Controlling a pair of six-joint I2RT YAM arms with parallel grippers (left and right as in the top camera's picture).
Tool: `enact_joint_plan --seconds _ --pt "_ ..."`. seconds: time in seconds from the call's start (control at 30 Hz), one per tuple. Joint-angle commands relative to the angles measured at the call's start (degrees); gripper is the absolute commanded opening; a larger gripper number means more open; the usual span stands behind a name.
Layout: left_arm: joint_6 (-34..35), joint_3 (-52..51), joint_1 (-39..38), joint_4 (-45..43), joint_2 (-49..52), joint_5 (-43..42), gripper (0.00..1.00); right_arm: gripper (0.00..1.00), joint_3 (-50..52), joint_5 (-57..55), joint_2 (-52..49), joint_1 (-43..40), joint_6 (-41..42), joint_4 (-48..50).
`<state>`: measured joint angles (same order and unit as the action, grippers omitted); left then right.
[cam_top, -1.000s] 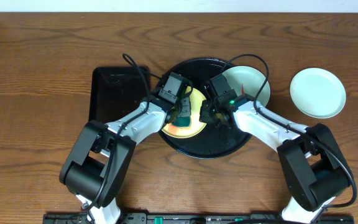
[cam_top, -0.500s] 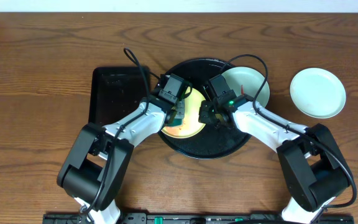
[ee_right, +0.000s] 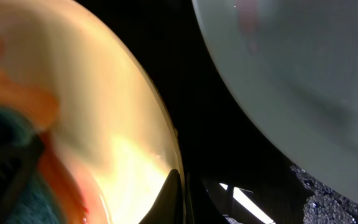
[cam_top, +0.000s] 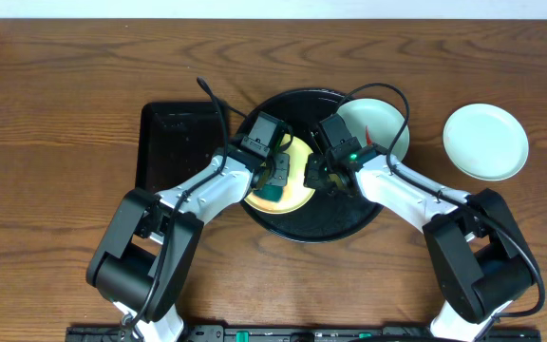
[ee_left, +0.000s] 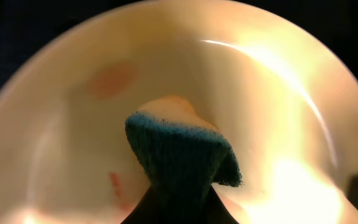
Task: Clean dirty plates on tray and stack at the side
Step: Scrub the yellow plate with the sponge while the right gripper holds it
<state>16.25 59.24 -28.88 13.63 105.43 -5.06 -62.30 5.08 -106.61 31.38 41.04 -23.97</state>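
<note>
The pale yellow plate lies on the round black tray and carries red streaks. My left gripper is shut on a teal-and-orange sponge pressed onto the yellow plate. My right gripper is shut on the yellow plate's right rim. A mint-blue plate with faint red marks lies at the tray's back right, also in the right wrist view. A second mint-blue plate sits on the bare wood at the right.
A smaller rectangular black tray lies left of the round tray. Cables arch over the back of both wrists. Brown wooden tabletop surrounds everything.
The left gripper has shifted the sponge slightly down and right across the yellow plate. The right gripper has stayed on the rim.
</note>
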Motion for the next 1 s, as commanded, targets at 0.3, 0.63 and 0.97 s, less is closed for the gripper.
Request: enact_joint_plan --seconds 0.3,0.63,0.97 --pt "-8.5 0.3 -0.9 7.0 0.3 -7.1 0.07 0.01 -0.7 0.7 -0.4 0.7 0.3 0.2" --pt "-3.1 0.4 -0.9 1.6 -0.9 -10.2 0.07 0.01 -0.7 0.7 -0.4 0.7 0.3 0.2" --pt "1.9 0.3 -0.8 -2.1 0.6 -2.6 0.07 0.01 -0.7 0.8 -0.4 0.7 0.3 0.2"
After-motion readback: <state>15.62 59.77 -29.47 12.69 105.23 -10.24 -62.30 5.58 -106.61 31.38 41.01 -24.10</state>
